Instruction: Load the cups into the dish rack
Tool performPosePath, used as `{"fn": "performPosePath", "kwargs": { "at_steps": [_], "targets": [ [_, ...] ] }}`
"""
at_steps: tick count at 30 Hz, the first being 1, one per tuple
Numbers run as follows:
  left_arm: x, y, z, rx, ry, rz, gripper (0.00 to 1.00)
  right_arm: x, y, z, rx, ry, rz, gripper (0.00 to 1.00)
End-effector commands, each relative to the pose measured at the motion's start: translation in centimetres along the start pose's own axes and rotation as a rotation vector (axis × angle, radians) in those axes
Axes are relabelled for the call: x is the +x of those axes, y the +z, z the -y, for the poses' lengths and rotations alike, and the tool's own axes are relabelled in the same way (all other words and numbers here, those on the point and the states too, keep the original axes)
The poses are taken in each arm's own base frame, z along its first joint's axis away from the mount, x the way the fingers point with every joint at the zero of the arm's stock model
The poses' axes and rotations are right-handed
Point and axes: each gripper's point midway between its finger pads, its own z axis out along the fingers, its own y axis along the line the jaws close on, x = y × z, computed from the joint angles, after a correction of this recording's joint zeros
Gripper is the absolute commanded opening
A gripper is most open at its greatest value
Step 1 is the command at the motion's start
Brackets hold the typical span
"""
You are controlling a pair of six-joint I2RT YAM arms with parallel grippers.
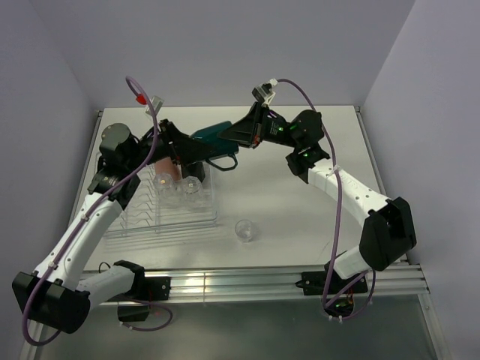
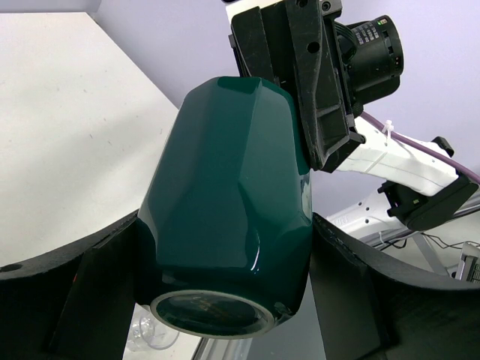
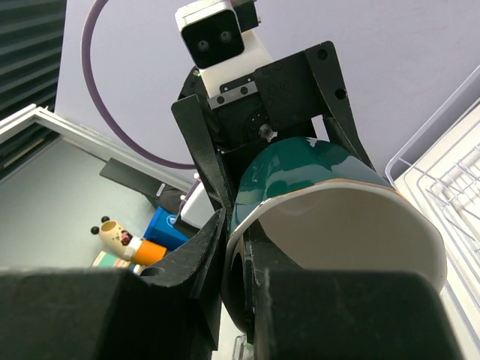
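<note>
1. Dark green faceted mug with a white inside [image 1: 214, 141] hangs on its side in the air between the two arms. It is over the white desk [image 1: 300, 210], near the far right corner of the clear ribbed plastic dish rack [image 1: 127, 221].
2. Judging by that, the step in hand is a pass of the mug from one arm to the other, so that it can go down into the rack.
3. To do it well, one side should have a firm hold before the other lets go. Neither should pull or twist while both are on it, because glazed ceramic is slick and could drop onto the rack or desk.
4. The taking side should then turn the mug and set it in a free part of the rack, away from the clear tumblers [image 1: 180, 191] and the tall salmon-orange cup [image 1: 166, 174] standing at its far end.
5. The right fingers [image 3: 176, 274] are clenched on the mug's rim, one inside the white bowl and one outside.
6. The left fingers [image 2: 82, 292] are spread wide around the mug's body near its base, one on each flank. Whether they press it or merely bracket it, I cannot tell.
7. One more clear tumbler [image 1: 245, 230] waits on the desk, near the rack's right edge.
</note>
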Motion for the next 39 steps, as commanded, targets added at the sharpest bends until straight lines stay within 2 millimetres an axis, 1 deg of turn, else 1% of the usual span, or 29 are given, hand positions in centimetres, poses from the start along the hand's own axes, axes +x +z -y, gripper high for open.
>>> {"fn": "performPosePath", "kwargs": {
  "at_steps": [1,2,3,4,5,6,7,8,9,10,12,14,18,20,21,22,23,24,25,26,27,28,29,30,32,34,35,36,39],
  "targets": [
    [-0.5,-0.8,2.3,0.066,0.063,0.008,0.27,-1.1,0.6,-3.3,-0.094,-0.116,0.047,0.00],
    [-0.4,-0.9,2.3,0.064,0.063,0.006,0.11,-1.2,0.7,-3.0,-0.084,-0.119,0.050,0.00],
    [-0.5,-1.0,2.5,0.061,0.072,0.008,0.04,-1.1,0.8,-3.0,-0.077,-0.126,0.054,0.00],
    [-0.6,-1.1,2.6,0.058,0.080,0.010,0.00,-1.1,0.8,-2.2,-0.042,-0.133,0.057,0.02],
    [-0.5,-1.2,2.5,0.040,0.069,0.002,0.00,-1.1,0.8,-1.8,-0.023,-0.139,0.063,0.12],
    [-0.8,-1.3,2.7,0.036,0.089,0.005,0.00,-1.4,0.7,-1.3,0.016,-0.126,0.086,0.16],
    [-0.8,-1.5,2.9,0.030,0.096,0.003,0.00,-1.5,0.6,-0.9,0.039,-0.159,0.097,0.20],
    [-0.4,-1.6,2.5,0.004,0.072,-0.017,0.00,-1.7,0.5,-0.8,0.060,-0.171,0.110,0.27],
    [-0.6,-1.7,2.4,-0.019,0.074,-0.012,0.00,-1.8,0.3,-1.0,0.080,-0.185,0.122,0.30],
    [-1.1,-2.0,2.9,-0.025,0.101,-0.006,0.00,-2.1,0.1,0.1,0.139,-0.192,0.142,0.35],
    [-1.3,-2.4,2.9,-0.060,0.106,-0.011,0.00,-2.5,-0.3,-0.2,0.173,-0.218,0.170,0.39],
    [-1.3,-2.8,3.2,-0.078,0.110,-0.012,0.00,-2.7,-0.8,0.7,0.227,-0.226,0.197,0.42],
    [-1.2,-3.9,3.2,-0.154,0.108,-0.027,0.00,-2.6,-1.7,2.0,0.312,-0.234,0.218,0.43],
    [-1.4,-4.5,2.2,-0.239,0.103,-0.024,0.00,-3.1,-2.2,2.9,0.369,-0.241,0.244,0.43],
    [-2.0,-4.7,2.0,-0.278,0.122,-0.023,0.00,-2.9,-2.8,3.8,0.424,-0.221,0.244,0.43],
    [-0.9,-5.5,0.8,-0.357,0.078,-0.068,0.00,-3.0,-3.2,4.4,0.462,-0.245,0.247,0.43],
    [-1.1,-6.1,-0.4,-0.442,0.076,-0.062,0.00,-3.7,-3.6,5.0,0.513,-0.259,0.280,0.43],
    [-1.6,-6.6,-0.5,-0.482,0.094,-0.065,0.00,-3.6,-4.4,6.1,0.574,-0.246,0.279,0.43],
    [-0.3,-7.3,-1.8,-0.556,0.049,-0.125,0.00,-3.8,-4.8,6.6,0.613,-0.275,0.282,0.44],
    [-0.3,-8.0,-2.8,-0.629,0.046,-0.131,0.00,-4.5,-5.4,7.1,0.663,-0.292,0.312,0.44],
    [-0.7,-8.4,-3.0,-0.664,0.058,-0.141,0.00,-4.3,-6.1,8.1,0.716,-0.302,0.297,0.44],
    [-0.6,-8.9,-3.3,-0.702,0.055,-0.154,0.00,-4.5,-6.4,8.3,0.742,-0.316,0.303,0.44],
    [-0.1,-10.2,-4.1,-0.783,0.046,-0.174,0.00,-4.6,-6.8,8.8,0.772,-0.322,0.303,0.44],
    [-0.3,-10.6,-4.3,-0.817,0.047,-0.172,0.00,-4.9,-7.2,9.4,0.806,-0.328,0.316,0.44],
    [0.6,-11.0,-4.6,-0.851,0.053,-0.187,0.00,-4.8,-7.8,10.2,0.852,-0.345,0.298,0.45],
    [2.1,-12.1,-6.9,-0.960,0.024,-0.226,0.00,-4.7,-8.4,11.1,0.898,-0.359,0.284,0.44],
    [2.8,-12.5,-7.4,-0.993,0.016,-0.252,0.00,-4.7,-8.7,11.4,0.915,-0.364,0.280,0.44],
    [2.8,-13.6,-7.9,-1.062,0.018,-0.241,0.00,-4.7,-9.0,11.7,0.932,-0.375,0.273,0.44],
    [2.8,-14.5,-6.7,-1.069,-0.003,-0.214,0.00,-4.8,-9.5,12.3,0.968,-0.388,0.272,0.45]
  ]
}}
